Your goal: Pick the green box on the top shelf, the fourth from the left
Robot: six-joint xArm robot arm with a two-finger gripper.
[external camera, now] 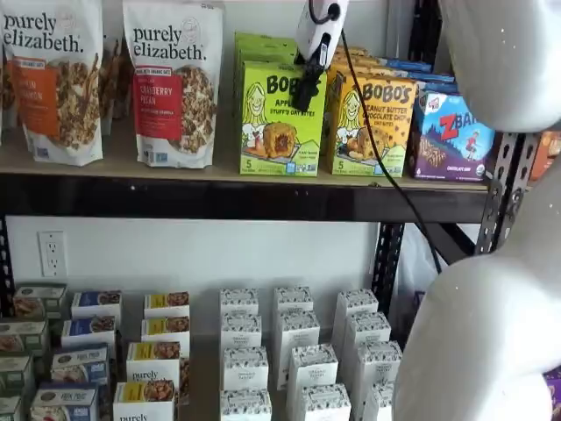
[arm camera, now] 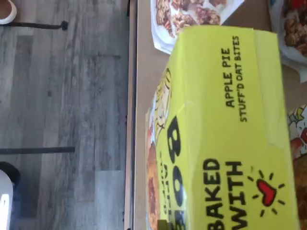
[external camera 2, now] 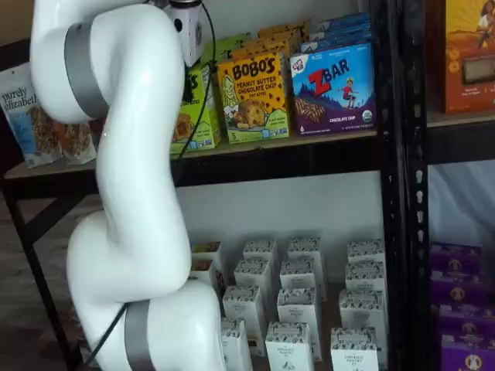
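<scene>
The green box [external camera: 282,123], a lime-green Bobo's Apple Pie carton, stands upright at the front of the top shelf [external camera: 114,171] in both shelf views. The wrist view shows its top and face [arm camera: 225,134] on the right, seen from close above. My gripper [external camera: 307,95] comes down from the view's top edge at the box's upper right corner. One black finger lies over the front face near the top; the other finger is hidden. In a shelf view my own arm covers most of the box [external camera 2: 199,116] and the gripper's fingers.
A yellow-orange Bobo's box [external camera: 372,123] stands close on the right of the green one, then a blue Z Bar box [external camera: 456,136]. Granola bags [external camera: 171,83] stand on its left. More green boxes line up behind it. Small white boxes [external camera: 294,351] fill the lower shelf.
</scene>
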